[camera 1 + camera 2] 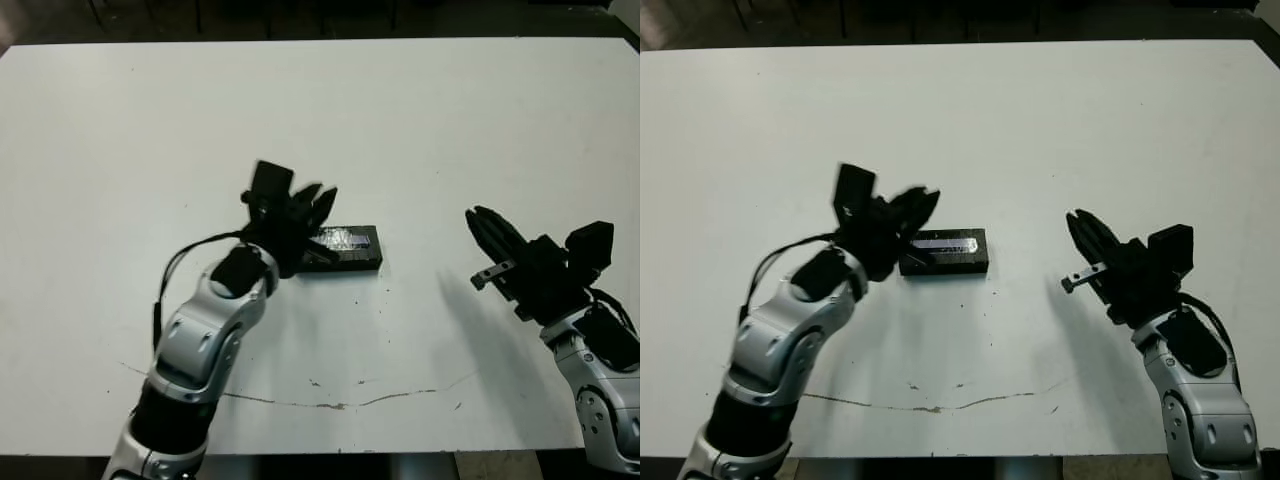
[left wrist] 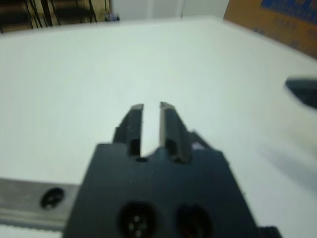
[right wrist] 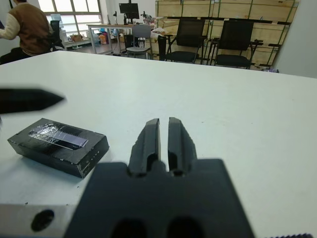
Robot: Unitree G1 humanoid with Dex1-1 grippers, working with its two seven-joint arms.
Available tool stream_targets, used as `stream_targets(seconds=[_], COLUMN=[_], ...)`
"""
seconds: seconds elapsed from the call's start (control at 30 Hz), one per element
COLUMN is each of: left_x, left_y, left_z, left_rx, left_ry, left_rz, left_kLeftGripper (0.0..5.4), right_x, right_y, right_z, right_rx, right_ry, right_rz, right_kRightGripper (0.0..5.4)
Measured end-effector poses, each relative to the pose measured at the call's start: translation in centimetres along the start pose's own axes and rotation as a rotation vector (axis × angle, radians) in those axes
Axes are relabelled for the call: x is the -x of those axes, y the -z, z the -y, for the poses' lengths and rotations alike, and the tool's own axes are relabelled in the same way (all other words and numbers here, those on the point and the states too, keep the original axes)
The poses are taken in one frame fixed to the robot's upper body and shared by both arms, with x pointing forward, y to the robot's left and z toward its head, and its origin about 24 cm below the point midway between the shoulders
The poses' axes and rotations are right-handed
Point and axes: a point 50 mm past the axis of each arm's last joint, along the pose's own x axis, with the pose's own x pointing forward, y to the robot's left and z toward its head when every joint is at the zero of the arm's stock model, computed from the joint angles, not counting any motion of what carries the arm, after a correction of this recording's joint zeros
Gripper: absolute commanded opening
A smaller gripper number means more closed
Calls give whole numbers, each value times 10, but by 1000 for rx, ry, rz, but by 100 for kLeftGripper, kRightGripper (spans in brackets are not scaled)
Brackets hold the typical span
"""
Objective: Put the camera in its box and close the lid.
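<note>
Black fingers of my left gripper [image 2: 151, 126] stand nearly together, a thin gap between them and nothing in it. From the head views that hand hangs at the left end of the box [image 1: 945, 252], though I cannot tell whether it touches. My right gripper [image 3: 163, 141] is just as narrow and empty, hovering well apart from the box on its right side.

The lid [image 3: 59, 138] sits squarely on the box, its greyish window strip facing up, out on the white table [image 1: 450, 130]. I cannot make out the camera itself; I judge it lies under that window. By the look of it the task is done or almost so, with perhaps a last press on the lid left.
</note>
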Motion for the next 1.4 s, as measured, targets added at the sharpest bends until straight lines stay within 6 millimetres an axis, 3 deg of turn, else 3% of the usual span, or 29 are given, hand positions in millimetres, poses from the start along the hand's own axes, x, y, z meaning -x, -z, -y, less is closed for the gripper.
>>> stream_targets(seconds=[0.13, 0.6, 0.8, 0.9, 0.97, 1.2, 1.4], left_x=[-7, -7, 10, 26, 35, 60, 79], left_y=[14, 24, 30, 31, 33, -3, 1], left_z=[6, 7, 5, 0, -8, -50, -94], left_rx=[-39, -120, -58, -36, -65, -254, -399], left_ry=[10, 39, 73, 44, -4, -201, -369], left_rz=[-67, -90, -69, 33, 116, 437, 485], left_kLeftGripper=[2, 2, 2, 2, 2, 2, 2], right_x=[0, 0, -1, -2, -3, -16, -27], right_y=[1, 2, 2, 2, 2, -8, -11], right_z=[-2, -4, -5, -5, -6, -14, -23], right_rx=[-6, -29, -26, -23, -22, 11, 25], right_ry=[-4, -21, -25, -20, -11, 38, 75], right_rz=[-2, 3, 5, 9, 10, 23, 95], right_kRightGripper=[0, 0, 0, 0, 0, 0, 0])
